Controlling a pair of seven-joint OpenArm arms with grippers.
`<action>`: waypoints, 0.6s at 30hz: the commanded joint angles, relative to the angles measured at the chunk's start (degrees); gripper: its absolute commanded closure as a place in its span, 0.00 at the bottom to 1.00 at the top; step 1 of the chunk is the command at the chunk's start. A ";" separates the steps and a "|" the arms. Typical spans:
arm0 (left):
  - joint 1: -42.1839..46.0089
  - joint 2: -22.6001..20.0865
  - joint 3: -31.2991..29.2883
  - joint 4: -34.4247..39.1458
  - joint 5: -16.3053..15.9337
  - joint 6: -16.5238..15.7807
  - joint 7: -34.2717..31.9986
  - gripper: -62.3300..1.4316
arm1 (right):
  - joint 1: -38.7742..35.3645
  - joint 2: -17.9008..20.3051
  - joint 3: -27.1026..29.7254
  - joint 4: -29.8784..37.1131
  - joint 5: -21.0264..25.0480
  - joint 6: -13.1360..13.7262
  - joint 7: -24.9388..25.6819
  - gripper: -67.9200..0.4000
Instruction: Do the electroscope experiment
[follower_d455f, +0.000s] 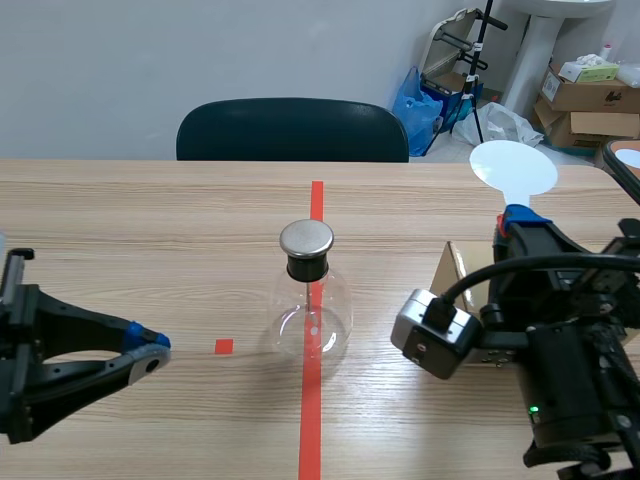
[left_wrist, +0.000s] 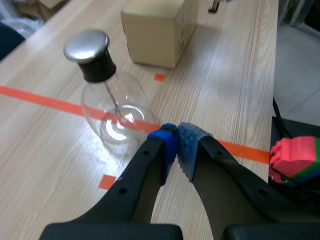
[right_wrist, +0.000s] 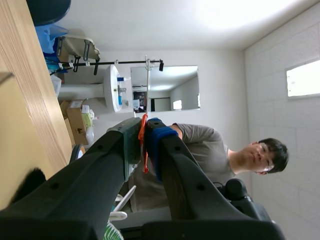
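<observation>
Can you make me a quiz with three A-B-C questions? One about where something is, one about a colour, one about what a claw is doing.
1. Where does the glass flask stand? A on a plate; B on the orange-red tape line; C on the floor.
2. What colour is the top of its cap? A silver; B yellow; C pink.
3. The left gripper is: A wide open; B holding the flask; C shut on nothing.
Answers: 1 B, the line runs under it; 2 A, it shines like metal; 3 C, its pads meet.
</observation>
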 joint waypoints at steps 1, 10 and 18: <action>-4.09 2.19 2.36 -3.04 -0.63 0.02 -1.01 0.95 | 1.11 0.31 -0.42 0.55 0.20 0.39 -0.76 0.97; -23.96 12.92 15.82 -27.10 -0.35 0.66 -5.29 0.93 | 3.30 1.22 -7.52 0.20 -0.55 1.88 -5.18 0.97; -30.71 19.63 21.24 -39.78 3.13 4.83 -10.95 0.93 | 5.70 3.02 -12.90 -3.04 -0.55 1.88 -7.91 0.97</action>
